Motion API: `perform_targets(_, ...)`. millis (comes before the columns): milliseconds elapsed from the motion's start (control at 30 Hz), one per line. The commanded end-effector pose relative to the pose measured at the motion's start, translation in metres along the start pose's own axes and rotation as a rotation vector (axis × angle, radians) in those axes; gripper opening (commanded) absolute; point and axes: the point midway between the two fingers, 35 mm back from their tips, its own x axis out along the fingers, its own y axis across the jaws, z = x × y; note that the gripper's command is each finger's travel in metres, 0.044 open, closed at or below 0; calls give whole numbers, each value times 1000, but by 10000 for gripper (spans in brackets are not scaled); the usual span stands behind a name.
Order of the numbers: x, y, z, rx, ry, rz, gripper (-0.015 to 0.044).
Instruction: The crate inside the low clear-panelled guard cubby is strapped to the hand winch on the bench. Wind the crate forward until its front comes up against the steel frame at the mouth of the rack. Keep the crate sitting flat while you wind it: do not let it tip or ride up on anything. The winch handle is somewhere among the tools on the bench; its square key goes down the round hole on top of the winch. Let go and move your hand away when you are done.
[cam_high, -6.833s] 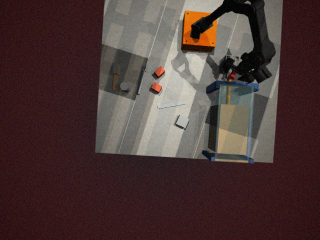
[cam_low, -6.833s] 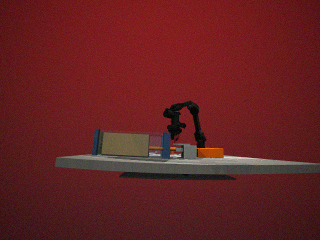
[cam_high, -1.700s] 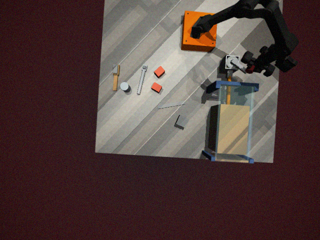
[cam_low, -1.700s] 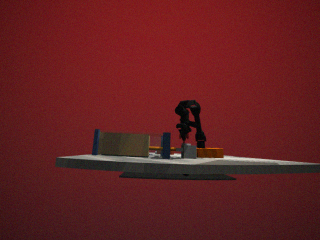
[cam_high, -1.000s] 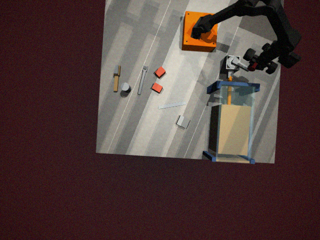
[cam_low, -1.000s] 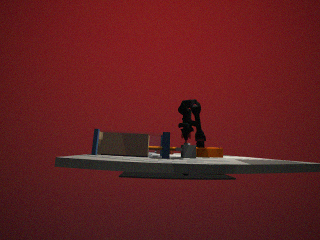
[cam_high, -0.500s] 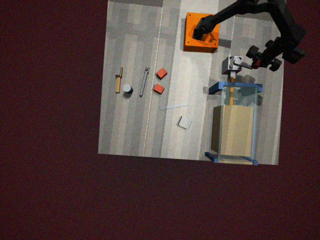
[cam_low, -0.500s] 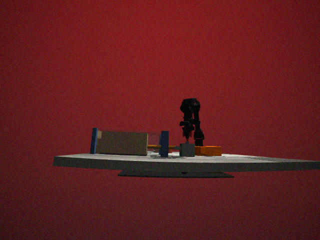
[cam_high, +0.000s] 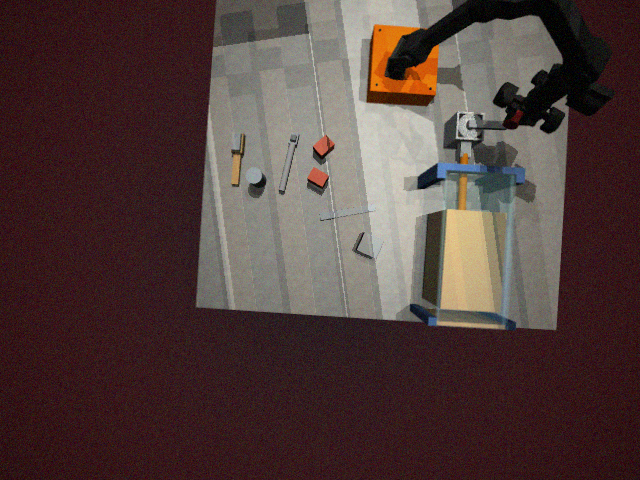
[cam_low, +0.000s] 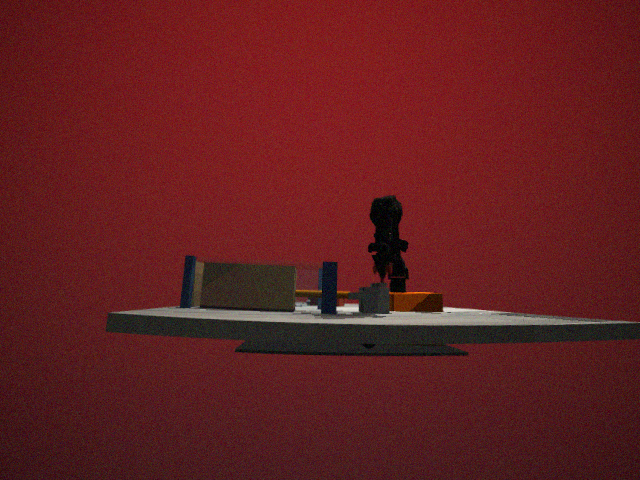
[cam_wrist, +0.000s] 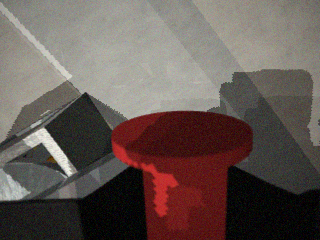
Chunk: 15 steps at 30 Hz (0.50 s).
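Note:
My gripper (cam_high: 514, 118) (cam_low: 382, 274) (cam_wrist: 176, 165) is shut on the red knob of the winch handle. The handle's grey arm (cam_high: 490, 125) reaches from the top of the winch (cam_high: 457, 135) (cam_low: 373, 300) (cam_wrist: 82, 131) to the knob, on the side away from the orange base. The key is hidden. The tan crate (cam_high: 473, 258) (cam_low: 248, 286) sits flat inside the clear-panelled cubby, with an orange strap (cam_high: 462, 192) (cam_low: 308, 293) running from its front to the winch. A gap lies between the crate's front and the blue frame (cam_high: 478, 168) (cam_low: 329, 289) at the mouth.
The orange base (cam_high: 381, 56) (cam_low: 421, 301) stands behind the winch. Across the bench lie a wooden-handled tool (cam_high: 235, 169), a grey cylinder (cam_high: 254, 176), a long grey tool (cam_high: 287, 166), red blocks (cam_high: 324, 146) (cam_high: 317, 177), a thin strip (cam_high: 347, 212) and a dark angled piece (cam_high: 364, 253).

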Motion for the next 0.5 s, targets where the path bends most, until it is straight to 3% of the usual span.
perform_targets(0, 3, 12, 17, -14, -28, 31, 0)
perform_targets(467, 3, 26, 29, -14, -29, 32, 0)
